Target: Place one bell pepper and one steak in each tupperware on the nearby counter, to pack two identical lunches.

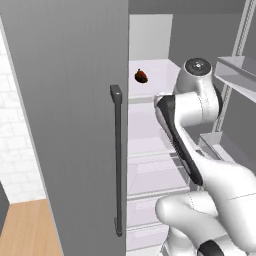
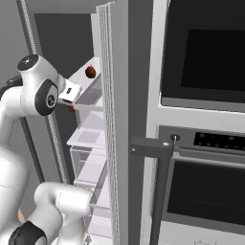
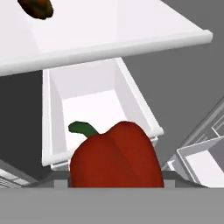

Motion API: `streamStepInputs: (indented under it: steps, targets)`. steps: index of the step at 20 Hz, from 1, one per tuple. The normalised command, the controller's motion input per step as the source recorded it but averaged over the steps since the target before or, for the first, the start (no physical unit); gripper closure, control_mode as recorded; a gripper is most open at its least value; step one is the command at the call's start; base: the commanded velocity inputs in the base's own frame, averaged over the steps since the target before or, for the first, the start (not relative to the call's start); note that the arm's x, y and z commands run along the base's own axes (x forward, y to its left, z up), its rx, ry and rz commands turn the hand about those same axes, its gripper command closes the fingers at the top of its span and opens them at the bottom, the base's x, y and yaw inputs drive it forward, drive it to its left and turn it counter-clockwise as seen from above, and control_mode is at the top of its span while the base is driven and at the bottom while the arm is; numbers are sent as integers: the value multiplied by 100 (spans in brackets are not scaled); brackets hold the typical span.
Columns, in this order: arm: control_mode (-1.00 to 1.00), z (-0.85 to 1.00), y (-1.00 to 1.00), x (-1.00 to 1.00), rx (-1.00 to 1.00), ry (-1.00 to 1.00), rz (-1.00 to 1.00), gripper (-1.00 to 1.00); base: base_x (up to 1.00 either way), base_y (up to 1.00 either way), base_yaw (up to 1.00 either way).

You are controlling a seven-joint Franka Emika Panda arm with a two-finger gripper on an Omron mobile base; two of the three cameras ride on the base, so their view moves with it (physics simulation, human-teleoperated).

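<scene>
A white robot arm reaches into an open refrigerator whose tall grey door (image 1: 65,125) stands swung outward, a slim dark bar handle (image 1: 117,160) running down its edge. In the hand view, a bright red bell pepper (image 3: 114,155) with a curved green stem sits right at the gripper (image 3: 114,183), held between its fingers, which show on either side of the fruit; the jaws are closed on it. The pepper hangs in front of a white fridge drawer (image 3: 94,111), below the front lip of a white fridge shelf (image 3: 109,30). On that same shelf, farther back, lies the second, darker brownish-red bell pepper (image 1: 141,76), seen from the right base camera as a small dark round shape (image 2: 90,71) on the shelf's surface, apart from the arm. Beneath the shelf, several more pale drawers and shelves are stacked downward. To the right of the refrigerator, in the right base view, stands a built-in oven (image 2: 206,139) with dark glass panels. A patch of light wooden floor (image 1: 27,230) shows to the left of the door.
</scene>
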Motion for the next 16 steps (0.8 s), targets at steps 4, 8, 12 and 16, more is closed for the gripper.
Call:
streamStepInputs:
  steps: [4, 8, 12, 16]
  targets:
    - [-100, 0, 8, -100, 0, -19, 15, 100, 0, 0, 0]
    - [-100, -2, 15, -100, 0, -15, 15, 100, 0, 0, 0]
    - [-100, 0, 19, -100, 0, -1, 13, 100, 0, 0, 0]
    - [-100, 13, 31, -100, 0, 0, 7, 100, 0, 0, 0]
